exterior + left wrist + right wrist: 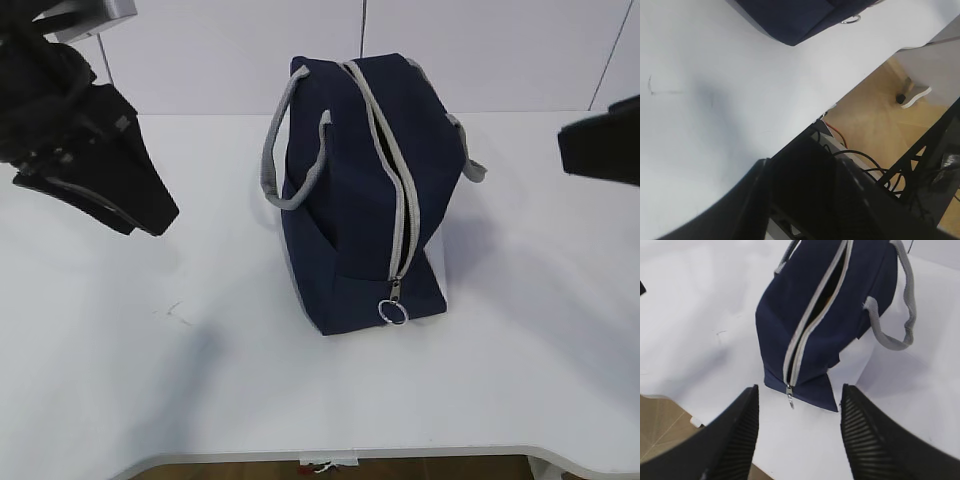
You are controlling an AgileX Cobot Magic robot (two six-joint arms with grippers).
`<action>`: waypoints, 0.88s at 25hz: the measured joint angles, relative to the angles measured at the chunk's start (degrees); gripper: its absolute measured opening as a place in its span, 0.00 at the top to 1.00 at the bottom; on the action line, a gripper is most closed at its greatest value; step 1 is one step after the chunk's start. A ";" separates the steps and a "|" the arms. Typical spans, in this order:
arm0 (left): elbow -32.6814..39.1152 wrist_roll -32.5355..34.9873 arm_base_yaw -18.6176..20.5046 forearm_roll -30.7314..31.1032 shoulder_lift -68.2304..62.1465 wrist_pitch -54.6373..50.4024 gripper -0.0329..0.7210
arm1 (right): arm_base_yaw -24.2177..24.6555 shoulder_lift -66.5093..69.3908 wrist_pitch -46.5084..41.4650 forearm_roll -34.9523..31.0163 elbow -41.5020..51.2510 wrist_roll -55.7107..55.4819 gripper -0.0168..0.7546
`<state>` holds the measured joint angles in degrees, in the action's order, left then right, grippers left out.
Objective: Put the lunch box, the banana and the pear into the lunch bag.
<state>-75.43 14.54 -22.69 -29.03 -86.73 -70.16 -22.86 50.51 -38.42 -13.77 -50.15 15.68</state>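
Note:
The navy lunch bag (350,210) stands in the middle of the white table, with its grey zipper (395,170) partly open along the top and the ring pull (395,312) at the near end. It also shows in the right wrist view (810,325) and, as one corner, in the left wrist view (795,20). The lunch box, banana and pear are out of view. My left gripper (147,222) hangs above the table left of the bag, open and empty (802,165). My right gripper (580,150) is raised to the bag's right, open and empty (799,390).
The bag's two grey strap handles (275,150) droop to either side. A small scratch mark (175,315) is on the table (150,380) at the front left. The table's front edge (330,455) runs along the bottom, with floor and cables (865,160) below it.

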 joint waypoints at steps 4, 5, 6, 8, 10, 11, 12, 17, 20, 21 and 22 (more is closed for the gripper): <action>0.00 -0.03 0.00 0.04 0.00 0.01 0.53 | 0.00 -1.94 2.44 -0.14 3.19 0.52 0.42; 0.00 -0.03 0.00 0.14 0.00 0.01 0.53 | 0.00 -1.94 2.76 -0.45 3.30 0.52 0.42; 0.00 -0.03 0.00 0.14 0.00 0.01 0.53 | 0.00 -1.94 3.09 -0.55 3.43 0.52 0.42; 0.00 -0.03 0.00 0.25 0.00 0.01 0.53 | 0.00 -1.11 3.87 -0.75 3.43 0.52 0.42; 0.00 -0.03 0.00 0.25 0.00 0.01 0.53 | 0.00 0.38 4.42 -0.75 3.43 2.11 0.42; 0.00 -0.03 0.00 0.25 0.00 0.01 0.53 | 0.00 1.42 4.71 -0.75 3.43 4.22 0.42; 0.00 -0.03 0.00 0.25 0.00 0.01 0.53 | 0.00 2.33 4.96 -0.75 3.43 6.27 0.42; 0.00 -0.59 0.00 0.25 0.00 0.01 0.53 | 0.00 6.57 5.49 -1.15 3.43 13.19 0.42; 0.00 -0.70 0.00 0.25 0.00 -0.01 0.53 | 0.00 8.64 5.98 -2.98 3.43 13.64 0.42; 0.00 -0.70 0.00 0.25 0.00 -0.01 0.53 | 0.00 9.36 6.68 -4.31 3.87 14.03 0.42; 0.00 -0.70 0.00 0.25 0.00 -0.11 0.53 | -0.11 9.94 8.08 -5.84 4.51 14.72 0.42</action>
<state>-75.43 13.84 -22.69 -28.77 -86.73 -70.27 -22.97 60.45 -30.34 -19.60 -45.64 30.39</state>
